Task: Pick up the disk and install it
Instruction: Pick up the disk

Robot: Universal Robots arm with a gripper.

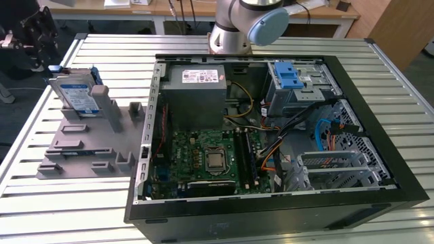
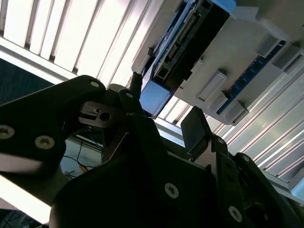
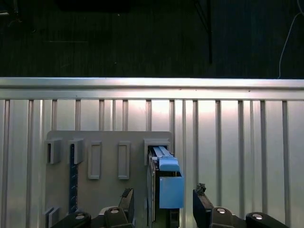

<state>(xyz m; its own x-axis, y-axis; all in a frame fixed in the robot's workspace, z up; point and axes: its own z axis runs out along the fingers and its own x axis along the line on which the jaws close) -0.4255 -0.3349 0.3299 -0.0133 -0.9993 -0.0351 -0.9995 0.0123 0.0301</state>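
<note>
My gripper (image 3: 163, 194) is open over the blue-framed silver hard disk (image 1: 76, 96), upright in the grey plastic rack (image 1: 81, 152) at the exterior view's upper left; I should stay centred and square.

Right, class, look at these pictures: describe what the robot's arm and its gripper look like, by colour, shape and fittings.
The arm is a smooth silver-grey tube with a round, pale blue joint cap. The gripper is matt black, built of flat linked plates fastened by silver screw heads, and ends in two narrow black fingers.
</note>
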